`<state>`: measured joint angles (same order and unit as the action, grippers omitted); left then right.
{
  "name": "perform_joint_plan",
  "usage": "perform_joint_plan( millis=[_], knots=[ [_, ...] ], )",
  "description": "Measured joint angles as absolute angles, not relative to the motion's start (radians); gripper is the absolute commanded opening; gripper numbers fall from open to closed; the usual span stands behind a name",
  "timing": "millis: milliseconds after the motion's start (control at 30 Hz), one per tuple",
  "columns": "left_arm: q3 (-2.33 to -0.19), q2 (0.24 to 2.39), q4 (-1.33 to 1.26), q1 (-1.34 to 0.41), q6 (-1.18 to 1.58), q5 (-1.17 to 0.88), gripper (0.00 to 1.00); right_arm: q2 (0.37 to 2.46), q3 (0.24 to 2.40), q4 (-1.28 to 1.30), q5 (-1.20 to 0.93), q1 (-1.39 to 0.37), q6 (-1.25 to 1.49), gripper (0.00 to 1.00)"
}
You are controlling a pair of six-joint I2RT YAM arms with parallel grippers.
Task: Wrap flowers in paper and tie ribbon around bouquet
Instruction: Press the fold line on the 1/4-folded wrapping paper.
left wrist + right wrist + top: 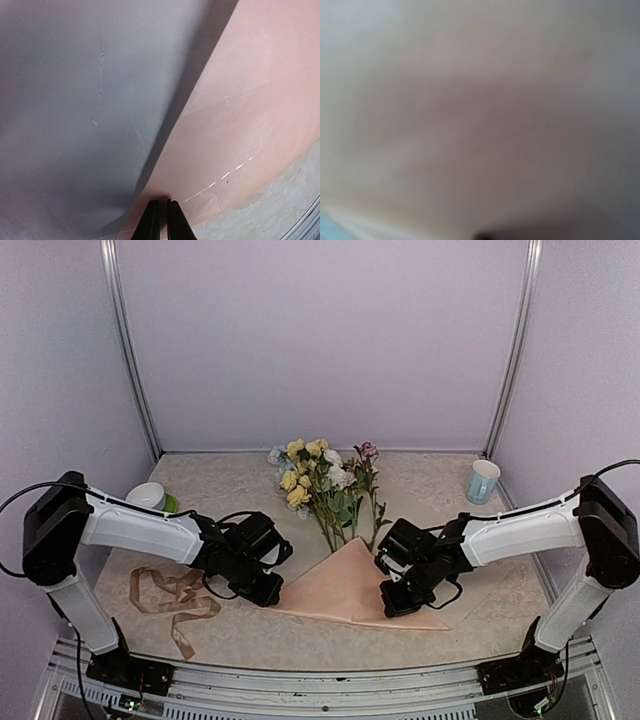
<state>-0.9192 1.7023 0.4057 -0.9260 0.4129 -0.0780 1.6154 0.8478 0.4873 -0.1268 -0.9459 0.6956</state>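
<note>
The peach-pink paper (345, 585) lies at the table's middle, raised into a peaked fold. Behind it lie the flowers (318, 480), blooms toward the back wall, their stems reaching the paper's peak. My left gripper (272, 592) is at the paper's left edge. In the left wrist view its jaws (162, 207) are shut on the edge of the paper (240, 125). My right gripper (392, 602) is shut at the sheet's right side, apparently pinching it. The right wrist view is filled by a pinkish blur close to the lens. The tan ribbon (175, 600) curls loose at the front left.
A pale blue cup (482, 480) stands at the back right corner. A white bowl and a green dish sit at the left, behind my left arm. The table's front rail (330, 680) runs just below the paper.
</note>
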Motion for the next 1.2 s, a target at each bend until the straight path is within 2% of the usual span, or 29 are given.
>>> perform_joint_plan(
  millis=[167, 300, 433, 567, 667, 833, 1200],
  knots=[
    [-0.881, 1.682, 0.377, -0.915, 0.414, -0.095, 0.09, 1.616, 0.943, 0.588, -0.094, -0.988, 0.66, 0.0],
    [-0.872, 1.677, 0.366, -0.915, 0.415, -0.098, 0.09, 1.635, 1.061, 0.502, -0.143, -1.065, 0.613, 0.0],
    [-0.864, 1.673, 0.356, -0.916, 0.419, -0.098, 0.09, 1.759, 1.129, 0.371, -0.238, -1.101, 0.599, 0.0],
    [-0.854, 1.666, 0.345, -0.916, 0.419, -0.098, 0.09, 1.91, 1.174, 0.342, -0.254, -1.101, 0.596, 0.0],
    [-0.853, 1.666, 0.345, -0.916, 0.419, -0.099, 0.09, 1.934, 1.185, 0.339, -0.245, -1.096, 0.603, 0.0],
    [-0.853, 1.666, 0.345, -0.916, 0.419, -0.099, 0.09, 1.927, 1.162, 0.334, -0.221, -1.086, 0.637, 0.0],
    [-0.852, 1.666, 0.345, -0.916, 0.411, -0.099, 0.09, 1.748, 0.939, 0.337, -0.196, -1.082, 0.714, 0.0]
  ],
)
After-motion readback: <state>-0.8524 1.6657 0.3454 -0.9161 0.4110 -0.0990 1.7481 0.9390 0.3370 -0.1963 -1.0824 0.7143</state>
